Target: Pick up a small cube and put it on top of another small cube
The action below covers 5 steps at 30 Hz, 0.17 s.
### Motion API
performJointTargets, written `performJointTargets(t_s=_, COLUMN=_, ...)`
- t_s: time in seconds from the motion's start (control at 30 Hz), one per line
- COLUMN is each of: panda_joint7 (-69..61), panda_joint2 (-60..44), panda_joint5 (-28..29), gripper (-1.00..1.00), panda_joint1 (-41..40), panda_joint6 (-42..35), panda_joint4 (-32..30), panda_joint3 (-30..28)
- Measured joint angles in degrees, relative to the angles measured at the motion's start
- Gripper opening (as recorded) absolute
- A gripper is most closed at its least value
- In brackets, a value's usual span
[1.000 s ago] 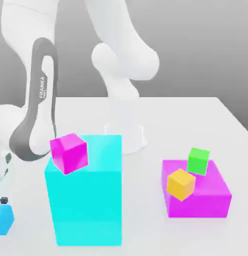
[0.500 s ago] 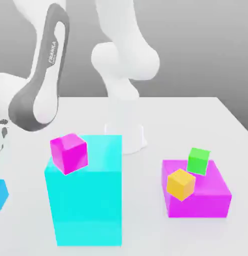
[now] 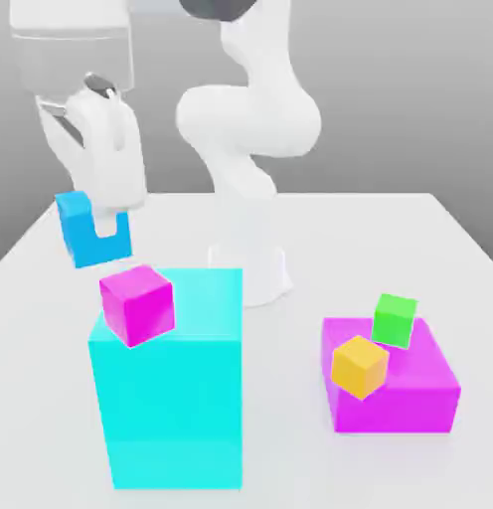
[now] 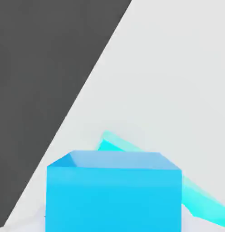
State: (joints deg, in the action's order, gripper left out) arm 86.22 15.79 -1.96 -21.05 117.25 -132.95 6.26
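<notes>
A small sky-blue cube point(image 3: 82, 231) hangs in the air at the exterior view's left, with my gripper point(image 3: 103, 231) shut on it. It is well above the table, up and a little left of the small magenta cube point(image 3: 137, 303). That magenta cube rests on the front left corner of the big tall cyan block point(image 3: 171, 398). In the hand view the sky-blue cube point(image 4: 114, 192) sits close in front, with an edge of the cyan block point(image 4: 196, 195) showing behind it.
A flat magenta block point(image 3: 400, 388) lies at the exterior view's right, carrying a small green cube point(image 3: 395, 319) and a small orange cube point(image 3: 360, 366). The arm's white base point(image 3: 252, 268) stands behind the cyan block. The white table point(image 3: 390, 239) ends in a dark drop point(image 4: 46, 72).
The sky-blue cube has been lifted from the table at the lower left up to above the magenta cube's height, and the arm has swung upward and rightward with it.
</notes>
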Motion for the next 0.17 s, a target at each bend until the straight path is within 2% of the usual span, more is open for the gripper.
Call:
performJointTargets(t_s=0.07, panda_joint7=-0.21, panda_joint2=-1.21, panda_joint5=-0.18, gripper=-1.00, panda_joint1=0.13, panda_joint6=4.23, panda_joint4=-3.00, panda_joint3=0.24)
performJointTargets(t_s=0.1, panda_joint7=-0.24, panda_joint2=-1.55, panda_joint5=-0.20, gripper=1.00, panda_joint1=0.13, panda_joint6=5.35, panda_joint4=-3.78, panda_joint3=0.32)
performJointTargets(t_s=0.17, panda_joint7=-0.24, panda_joint2=-1.55, panda_joint5=-0.21, gripper=1.00, panda_joint1=0.13, panda_joint6=5.35, panda_joint4=-3.78, panda_joint3=0.32)
